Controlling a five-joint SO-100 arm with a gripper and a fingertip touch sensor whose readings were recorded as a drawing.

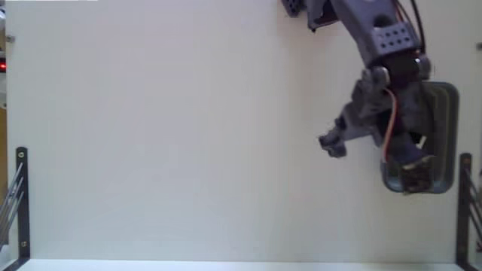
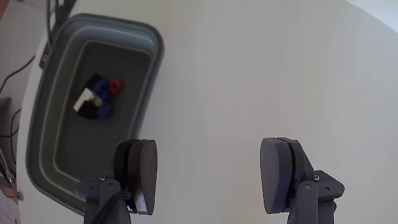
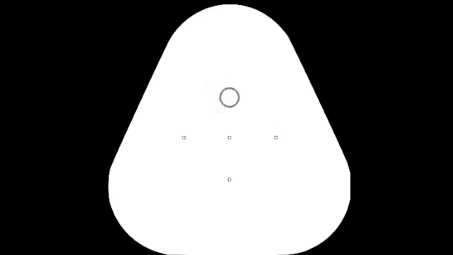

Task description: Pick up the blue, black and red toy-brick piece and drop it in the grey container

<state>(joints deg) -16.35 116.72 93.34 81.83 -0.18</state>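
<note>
The grey container fills the left of the wrist view. The toy-brick piece, a small red, blue and black cluster with a white bit, lies on its dark floor. My gripper is open, with only bare white table between its fingers. The left finger hangs over the container's near right rim, and the right finger is over the table. In the fixed view the arm covers most of the grey container at the right edge. There the gripper reaches left of it and the piece is hidden.
Black metal brackets stand at the left and right edges of the white table. Its front edge runs along the bottom of the fixed view. Dark cables lie beyond the container, off the table.
</note>
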